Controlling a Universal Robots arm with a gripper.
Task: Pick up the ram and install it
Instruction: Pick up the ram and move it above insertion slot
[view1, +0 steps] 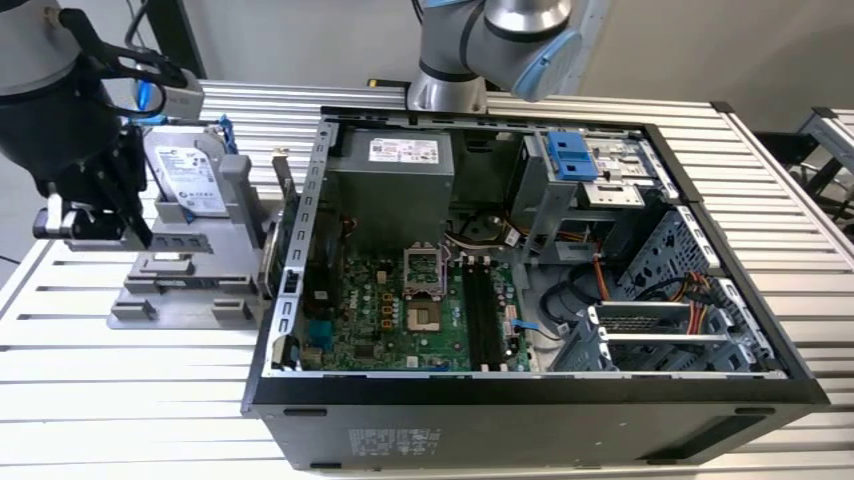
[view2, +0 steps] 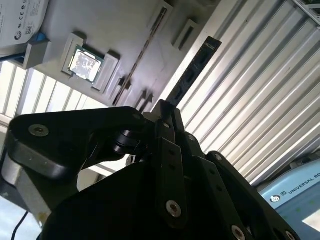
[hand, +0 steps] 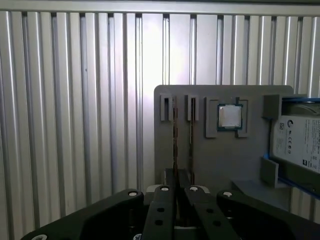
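Second wrist view gives you the clearest read: the jaws are clenched near the middle of the ram (view2: 192, 70); the black fingers (view2: 167, 150) pinch its flat sides and the stick juts out past them; its far tip shows against the slats of the bench (view2: 250, 100), just beside the grey holder (view2: 115, 30); a second stick (view2: 142, 52) stands on edge in a holder slot, between the held ram and the processor (view2: 85, 64).

In the first wrist view you look past the fingers onto the holder; the ram appears edge-on as a thin dark line running over one of the two narrow slots, and you cannot tell whether its tip is clear of that slot; the processor sits in its square recess next to the slots; the hard drive (hand: 300, 142) stands at the holder's far side.

In the exterior view the arm's black wrist (view1: 67, 120) hangs at the side of the holder towards the exterior view's left; the hard drive stands upright in the holder, just beside the wrist; the open computer case (view1: 534, 410) lies on the bench to the exterior view's right of the holder; its motherboard (view1: 387, 320) faces up, and the ram is held outside the case, well apart from the board.
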